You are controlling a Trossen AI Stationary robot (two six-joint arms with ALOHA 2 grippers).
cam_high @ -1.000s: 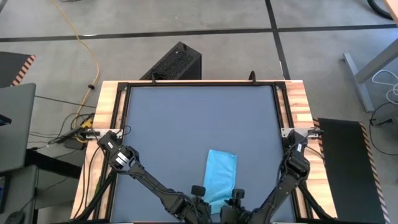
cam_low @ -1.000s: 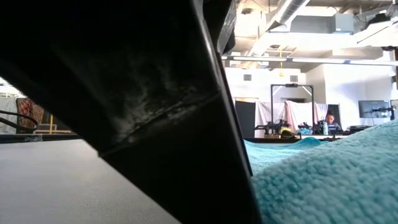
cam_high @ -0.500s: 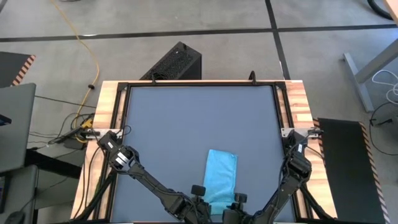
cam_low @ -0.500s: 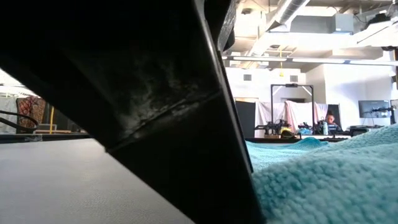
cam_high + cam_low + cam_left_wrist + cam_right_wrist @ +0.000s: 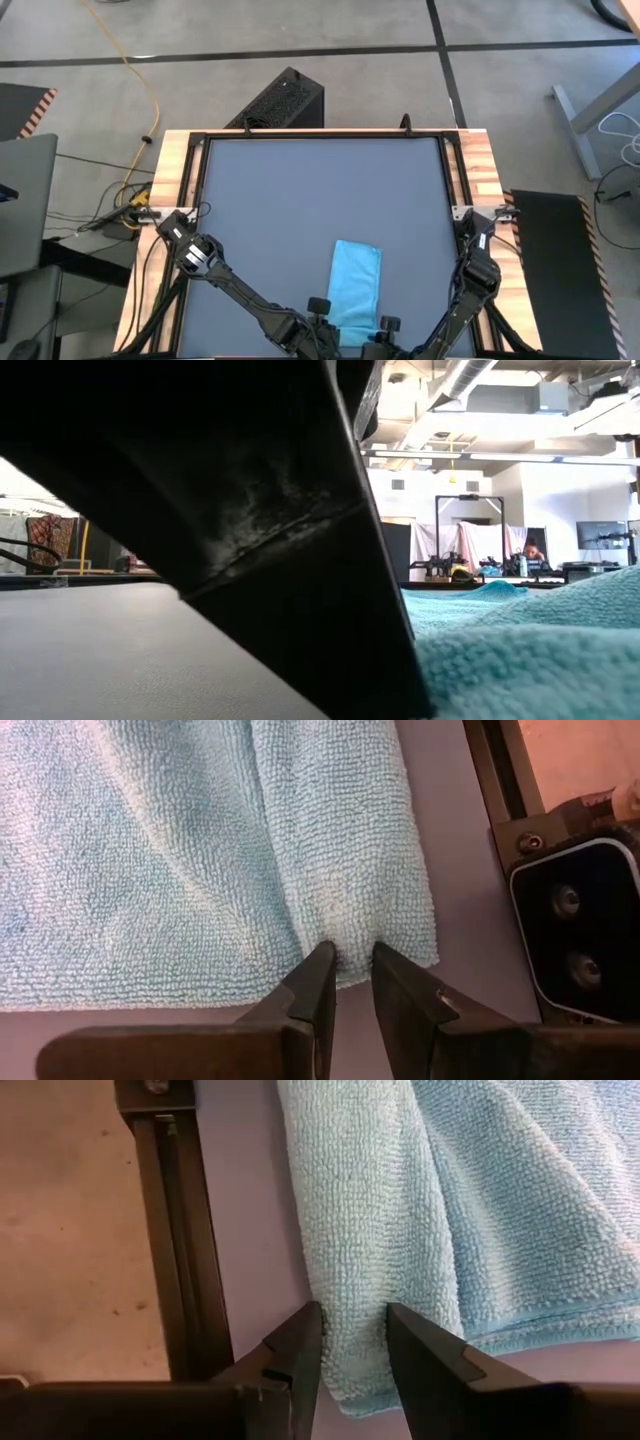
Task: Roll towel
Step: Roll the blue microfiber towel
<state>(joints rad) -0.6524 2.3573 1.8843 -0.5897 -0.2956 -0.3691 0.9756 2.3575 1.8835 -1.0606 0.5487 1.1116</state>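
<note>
The small sky-blue terry cloth towel [image 5: 356,282] lies folded at the dark grey desk's [image 5: 300,190] near edge. Left gripper [image 5: 346,970] and right gripper [image 5: 352,1337] fingers each pinch its near hem.

Low view mostly blocked by a big dark arm part [image 5: 230,530] right up against the lens, so only a fuzzy slice of the towel [image 5: 530,650] shows behind it. From above, both grippers and the towel's near end just above the bottom edge. Person [image 5: 531,550] way back in the room too tiny to make out.
</note>
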